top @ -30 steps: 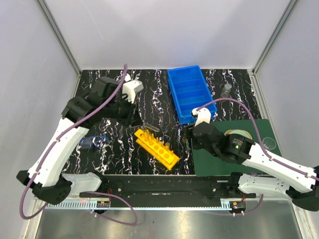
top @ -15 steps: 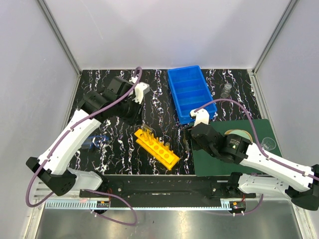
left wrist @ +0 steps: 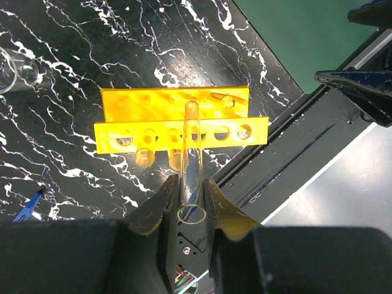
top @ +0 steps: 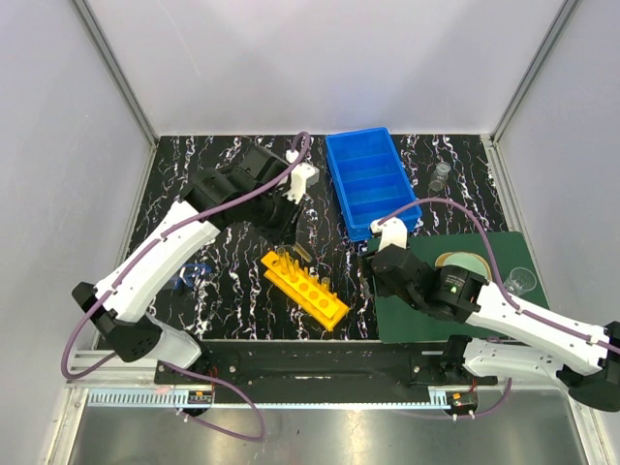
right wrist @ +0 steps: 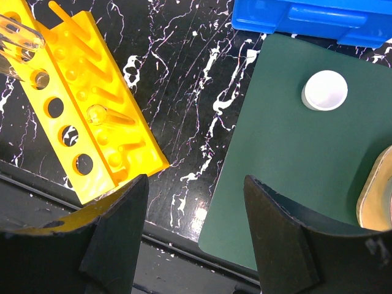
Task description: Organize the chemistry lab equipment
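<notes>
Yellow rack [left wrist: 116, 105] holds tubes [left wrist: 145, 157]; left hand [left wrist: 190, 182] grips glass tube [left wrist: 191, 138].

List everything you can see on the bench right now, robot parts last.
rack: one, yellow, table centre near the front
bin: one, blue, divided, far centre
test tube: one, clear, in the left gripper over the rack
racked tubes: at least two, clear, in the rack's holes
beakers: at least three, clear; one right of the bin, one near the mat's right edge, one beyond the rack's far end
white round piece: one, white, on the mat
mat: one, dark green, right front
dome on disc: one, pale green on tan, on the mat
blue-framed item: one, blue, left of the rack, partly hidden
left gripper: shut on the test tube
right gripper: open, empty, above the mat's edge
</notes>
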Controlling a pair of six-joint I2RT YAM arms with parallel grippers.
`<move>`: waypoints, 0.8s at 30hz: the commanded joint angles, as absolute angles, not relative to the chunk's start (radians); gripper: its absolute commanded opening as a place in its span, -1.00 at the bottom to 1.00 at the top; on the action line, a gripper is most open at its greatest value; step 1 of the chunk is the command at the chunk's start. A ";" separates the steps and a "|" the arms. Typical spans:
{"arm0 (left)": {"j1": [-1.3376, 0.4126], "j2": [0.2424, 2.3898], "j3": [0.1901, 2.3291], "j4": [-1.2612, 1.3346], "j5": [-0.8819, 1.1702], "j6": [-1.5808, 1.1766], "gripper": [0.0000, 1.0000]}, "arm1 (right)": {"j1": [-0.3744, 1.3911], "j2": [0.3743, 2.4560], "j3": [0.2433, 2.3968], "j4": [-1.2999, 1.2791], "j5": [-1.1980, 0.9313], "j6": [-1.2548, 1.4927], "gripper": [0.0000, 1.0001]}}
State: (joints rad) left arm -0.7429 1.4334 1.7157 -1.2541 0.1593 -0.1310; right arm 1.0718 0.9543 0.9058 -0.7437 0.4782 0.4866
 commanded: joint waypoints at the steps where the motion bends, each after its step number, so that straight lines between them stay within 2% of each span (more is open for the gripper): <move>1: -0.778 1.482 1.792 -1.284 0.112 -0.121 -1.00 | 1.077 0.927 0.894 -0.703 0.502 0.492 0.40; 10: -0.839 1.503 1.810 -1.339 0.019 -0.149 -1.00 | 1.077 0.902 0.879 -0.701 0.503 0.489 0.40; 24: -0.890 1.480 1.727 -1.348 0.003 -0.201 -1.00 | 1.077 0.876 0.867 -0.696 0.492 0.483 0.40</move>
State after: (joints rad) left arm -0.8684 1.5120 1.7466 -1.3457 0.0307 -0.1726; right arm 1.0718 0.8993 0.8745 -0.7292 0.4778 0.4866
